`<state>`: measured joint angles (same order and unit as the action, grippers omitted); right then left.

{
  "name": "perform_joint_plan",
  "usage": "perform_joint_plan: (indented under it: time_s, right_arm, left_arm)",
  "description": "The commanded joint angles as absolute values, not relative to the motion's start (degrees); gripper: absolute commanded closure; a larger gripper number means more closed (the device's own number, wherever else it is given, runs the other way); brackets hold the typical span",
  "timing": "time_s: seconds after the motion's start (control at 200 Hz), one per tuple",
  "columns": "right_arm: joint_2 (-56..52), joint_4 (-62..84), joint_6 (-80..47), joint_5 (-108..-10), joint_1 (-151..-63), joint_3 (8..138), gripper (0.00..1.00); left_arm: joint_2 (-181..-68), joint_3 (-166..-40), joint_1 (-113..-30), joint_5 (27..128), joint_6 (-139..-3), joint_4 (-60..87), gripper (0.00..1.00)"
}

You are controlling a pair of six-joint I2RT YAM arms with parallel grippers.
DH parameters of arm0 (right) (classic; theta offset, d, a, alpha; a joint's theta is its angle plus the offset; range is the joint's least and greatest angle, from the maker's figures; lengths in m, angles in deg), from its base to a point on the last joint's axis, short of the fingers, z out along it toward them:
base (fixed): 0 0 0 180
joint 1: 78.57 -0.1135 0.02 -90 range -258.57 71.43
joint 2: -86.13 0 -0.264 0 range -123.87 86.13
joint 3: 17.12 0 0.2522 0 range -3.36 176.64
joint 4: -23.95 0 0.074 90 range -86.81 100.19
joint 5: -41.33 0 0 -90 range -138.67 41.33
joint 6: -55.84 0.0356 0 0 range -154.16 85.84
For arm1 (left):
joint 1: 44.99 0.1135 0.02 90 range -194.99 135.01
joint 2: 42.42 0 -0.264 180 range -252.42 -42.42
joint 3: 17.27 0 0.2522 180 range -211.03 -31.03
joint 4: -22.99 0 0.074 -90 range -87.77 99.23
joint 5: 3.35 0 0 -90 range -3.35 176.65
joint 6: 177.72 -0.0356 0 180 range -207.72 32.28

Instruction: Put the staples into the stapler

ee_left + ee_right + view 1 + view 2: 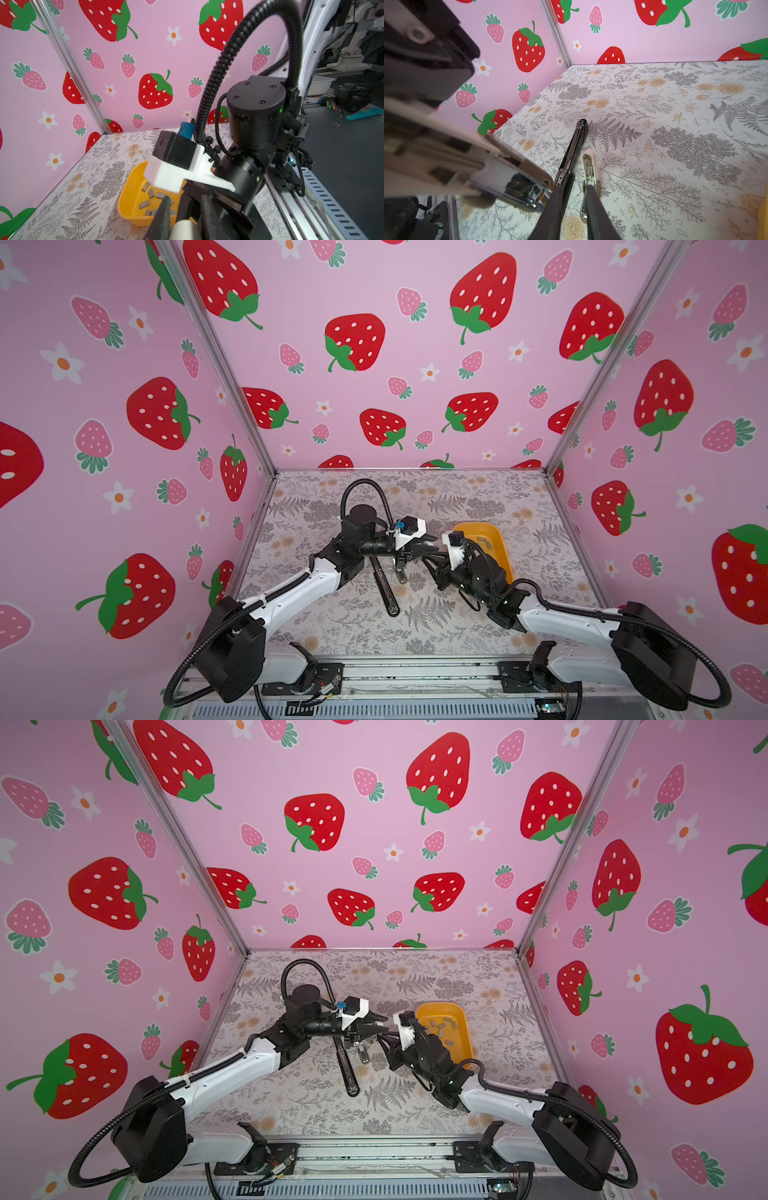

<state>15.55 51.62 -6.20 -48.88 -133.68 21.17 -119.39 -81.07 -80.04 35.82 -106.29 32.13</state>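
white stapler [500, 172] was clamped by left gripper [185, 204], right gripper [576, 187] held beside it with jaws slightly apart, staples [144, 204] seen loose in yellow tray [128, 197]

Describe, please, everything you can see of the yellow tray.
The yellow tray is a shallow, rounded-rectangular bin, seemingly smooth plastic, sitting upright on the floral table, right of centre. Loose grey staples lie scattered on its floor. The right arm hides part of its near side in both top views; contact there cannot be told.
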Motion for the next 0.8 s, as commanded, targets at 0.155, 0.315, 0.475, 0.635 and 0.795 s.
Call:
perform_joint_plan:
  time_s: [0.155, 0.315, 0.475, 0.635, 0.795]
  right_arm:
    - [24.2, 54.1, -16.0, -44.0, -134.2, 15.1, 0.53]
    - [28.8, 53.9, -22.1, -48.7, -134.2, 12.8, 0.39]
    - [31.6, 54.1, -26.6, -53.7, -134.4, 11.8, 0.26]
    - [32.4, 55.1, -29.4, -58.7, -135.0, 12.1, 0.15]
    - [28.9, 56.1, -30.8, -59.6, -136.1, 14.5, 0.11]
  left_arm:
    - [-116.0, -79.7, -79.8, 35.5, -109.6, 27.8, 1.00]
    - [-113.6, -78.4, -79.8, 34.9, -110.2, 26.1, 1.00]
    - [-112.9, -78.1, -79.8, 33.4, -110.6, 24.9, 1.00]
    - [-112.7, -78.1, -79.8, 31.4, -111.2, 24.2, 1.00]
    - [-112.8, -78.0, -79.9, 28.8, -111.4, 24.3, 1.00]
